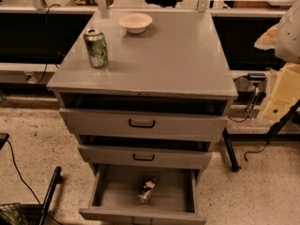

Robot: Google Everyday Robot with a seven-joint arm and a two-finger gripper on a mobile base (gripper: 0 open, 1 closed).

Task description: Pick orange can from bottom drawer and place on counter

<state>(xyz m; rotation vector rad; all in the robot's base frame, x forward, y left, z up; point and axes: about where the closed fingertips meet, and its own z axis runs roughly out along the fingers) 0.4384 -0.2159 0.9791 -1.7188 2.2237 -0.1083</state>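
Observation:
The orange can [146,190] lies on its side in the open bottom drawer [112,191], near the middle of the tray and tilted a little. The counter [173,55] is the grey cabinet top above the three drawers. My gripper [280,95] is the pale cream part at the right edge, beside the cabinet above the height of the counter top. It is far from the can and holds nothing that I can see.
A green can [96,47] stands upright on the counter's left side. A cream bowl [135,22] sits at the back. The two upper drawers [141,123] with black handles are slightly open. Cables and black legs lie on the floor on both sides.

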